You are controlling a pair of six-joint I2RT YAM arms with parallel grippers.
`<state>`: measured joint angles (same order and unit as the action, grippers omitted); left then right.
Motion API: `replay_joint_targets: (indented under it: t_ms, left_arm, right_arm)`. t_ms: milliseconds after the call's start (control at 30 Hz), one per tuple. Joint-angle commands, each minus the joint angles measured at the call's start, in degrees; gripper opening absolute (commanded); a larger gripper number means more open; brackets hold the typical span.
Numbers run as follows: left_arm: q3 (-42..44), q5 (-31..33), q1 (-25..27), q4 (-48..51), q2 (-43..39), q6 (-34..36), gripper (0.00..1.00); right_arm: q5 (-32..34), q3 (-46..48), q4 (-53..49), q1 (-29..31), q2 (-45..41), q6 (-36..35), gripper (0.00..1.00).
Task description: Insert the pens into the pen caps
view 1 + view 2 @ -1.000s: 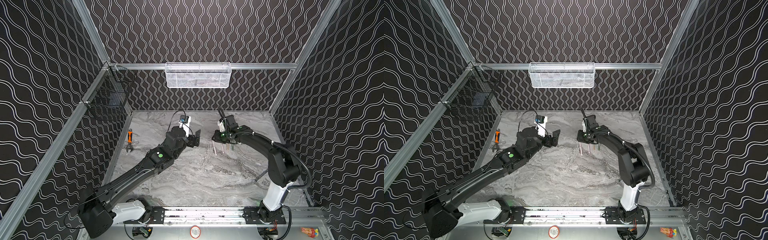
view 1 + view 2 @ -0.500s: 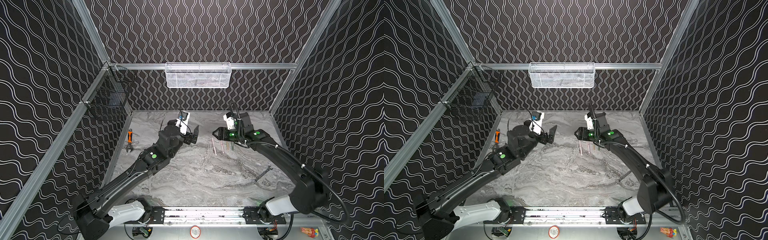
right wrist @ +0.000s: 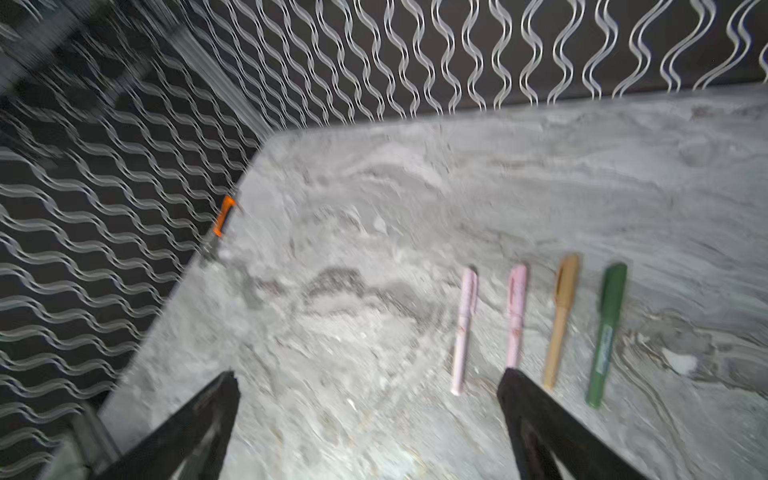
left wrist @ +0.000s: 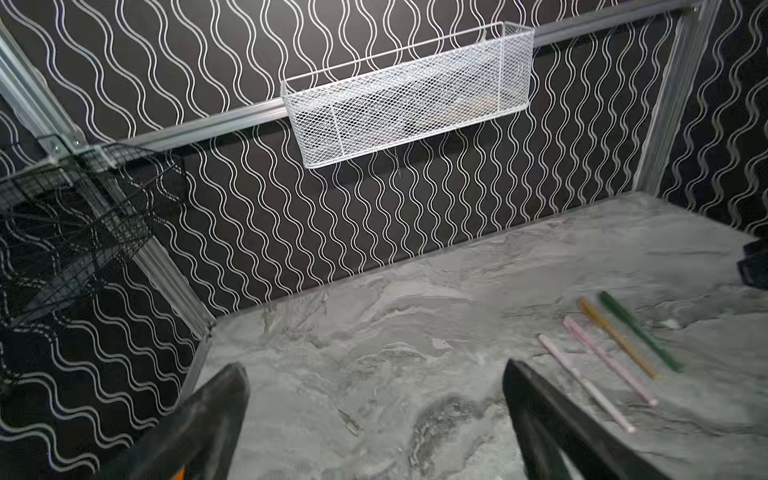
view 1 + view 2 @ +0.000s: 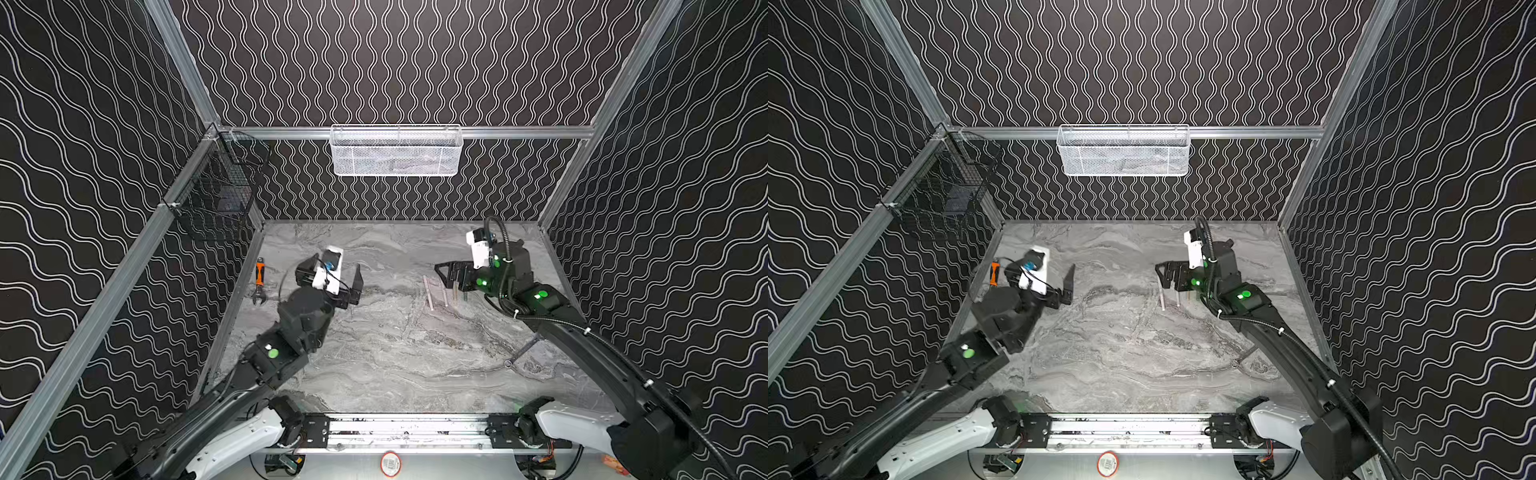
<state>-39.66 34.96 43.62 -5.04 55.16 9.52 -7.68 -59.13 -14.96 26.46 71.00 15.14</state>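
The grey marble-patterned tabletop (image 5: 374,357) looks like stone or stone-print laminate, smooth and matt with little glare. In front of the white expanded-metal mesh basket (image 5: 395,151), the four slim capped pens (image 3: 561,320) (two pale pink, one gold-tan, one dark green) look like smooth satin plastic. The green one carries a paler printed label. The silver aluminium rail (image 5: 519,132) behind the basket is dull — brushed, not polished. Left of the basket, the black wire basket (image 5: 216,195) is thin dark-coated metal, and the orange-handled wrench (image 5: 258,282) has a bare grey metal jaw. The black wavy-lined wall covering (image 5: 395,62) is matt.
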Motion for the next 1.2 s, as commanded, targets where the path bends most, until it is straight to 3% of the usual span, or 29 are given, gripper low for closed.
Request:
replay_joint_targets:
  t_ms: [0,133,300,400,567,667,733,800,867,1000,1167]
  left_arm:
    - [8.01,3.98,-1.90,-20.12,1.28,7.25,0.99]
    - [14.98,1.06,-10.63,-29.78,4.78,0.26,0.99]
    - [18.09,-0.67,-19.70,-34.22,10.96,2.04,0.99]
    - [21.34,-3.25,-24.62,-41.88,16.23,1.29,0.99]
    - [25.49,-15.10,-33.96,-61.24,31.59,-4.89,0.99]
    - [25.46,-22.35,-37.63,-71.98,42.71,-4.91,0.99]
    - [23.92,-24.16,-38.17,-60.99,37.76,-6.48,0.99]
    - [22.34,-24.14,-38.86,-63.69,41.11,-6.13,0.99]
    - [19.66,-25.54,-39.28,-53.98,38.78,-7.01,0.99]
    - [18.53,-26.13,-39.30,-54.20,40.14,-6.30,0.99]
    - [18.57,-26.06,-39.31,-53.79,39.81,-6.27,0.99]
  right_arm:
    - [5.39,-0.77,-1.73,-1.06,3.20,-5.03,0.99]
    - [-3.49,1.64,4.46,-7.76,2.06,-4.60,0.99]
    - [-1.31,11.63,18.61,-12.20,-4.80,-4.96,0.99]
    - [-0.97,15.01,24.38,-14.85,-6.02,-6.87,0.99]
    - [-0.20,17.70,27.86,-17.14,-5.39,-11.54,1.00]
    - [0.71,21.81,32.84,-18.23,-6.35,-13.75,0.99]
    - [2.77,24.56,35.27,-18.72,-7.52,-16.24,0.99]
    - [6.64,27.70,38.48,-19.13,-8.56,-18.76,0.99]
    - [11.87,31.73,42.91,-19.30,-9.62,-22.19,1.00]
    - [19.22,38.20,50.84,-19.69,-10.11,-26.39,0.99]
    - [19.09,42.53,60.39,-20.19,-2.81,-23.85,1.00]
